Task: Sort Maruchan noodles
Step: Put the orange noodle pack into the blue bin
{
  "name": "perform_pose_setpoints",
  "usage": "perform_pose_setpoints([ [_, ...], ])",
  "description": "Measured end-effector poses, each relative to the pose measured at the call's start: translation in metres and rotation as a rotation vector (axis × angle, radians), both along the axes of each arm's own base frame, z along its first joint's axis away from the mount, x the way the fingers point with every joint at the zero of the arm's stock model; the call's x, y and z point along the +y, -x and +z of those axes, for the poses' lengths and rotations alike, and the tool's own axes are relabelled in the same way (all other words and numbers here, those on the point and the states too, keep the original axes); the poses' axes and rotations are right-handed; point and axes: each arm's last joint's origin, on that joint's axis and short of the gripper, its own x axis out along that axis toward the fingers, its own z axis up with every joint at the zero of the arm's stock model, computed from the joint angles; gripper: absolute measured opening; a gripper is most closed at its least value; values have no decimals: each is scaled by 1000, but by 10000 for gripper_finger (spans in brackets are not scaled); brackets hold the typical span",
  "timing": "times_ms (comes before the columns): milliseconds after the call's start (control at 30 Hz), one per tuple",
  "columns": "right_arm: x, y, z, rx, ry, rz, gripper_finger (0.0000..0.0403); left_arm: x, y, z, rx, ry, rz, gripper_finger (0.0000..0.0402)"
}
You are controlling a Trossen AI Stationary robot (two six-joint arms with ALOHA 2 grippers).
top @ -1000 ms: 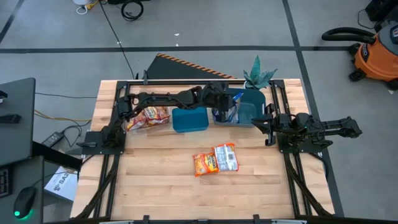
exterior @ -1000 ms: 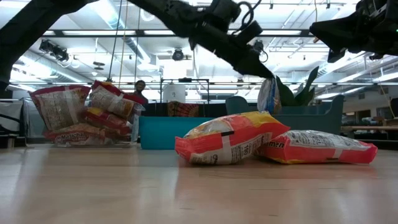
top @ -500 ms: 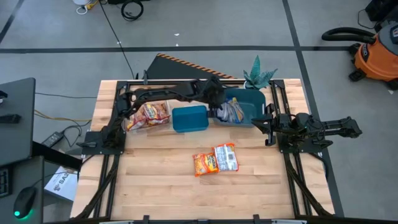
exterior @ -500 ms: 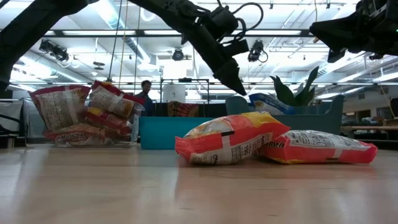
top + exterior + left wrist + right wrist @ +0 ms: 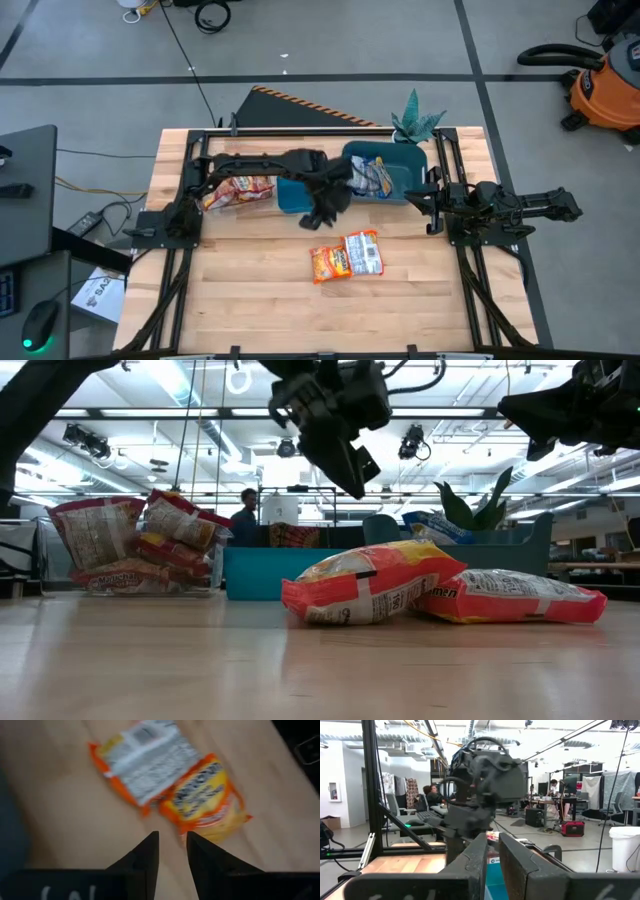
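blue packet [image 5: 374, 176] in teal bin [image 5: 412, 160]

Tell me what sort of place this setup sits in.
Probably a robotics lab or workshop: an open industrial ceiling with strip lights, desks with people working, and a shop vacuum on the concrete floor.

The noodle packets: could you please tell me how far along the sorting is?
Red packets fill the clear box, and blue-silver ones lie in the right teal bin. The left hand holds nothing, its fingers nearly closed, above the two orange packets on the table. The middle teal bin looks empty. The right hand waits aside.
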Motion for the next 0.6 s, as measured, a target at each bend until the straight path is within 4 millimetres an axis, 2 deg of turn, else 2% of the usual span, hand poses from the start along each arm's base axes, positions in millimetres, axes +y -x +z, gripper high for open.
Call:
perform_pose_setpoints([
  [167, 0, 0, 0, -1, 0, 0, 55, -38, 0, -1, 87, 42, 17, 105],
  [300, 0, 0, 0, -1, 0, 0, 55, -75, 1, -4, 147, -19, 47, 105],
  [467, 0, 0, 0, 0, 0, 0, 55, -117, 9, -25, 182, -161, 64, 105],
  [600, 0, 0, 0, 0, 0, 0, 55, -140, 11, -42, 109, -296, 54, 105],
])
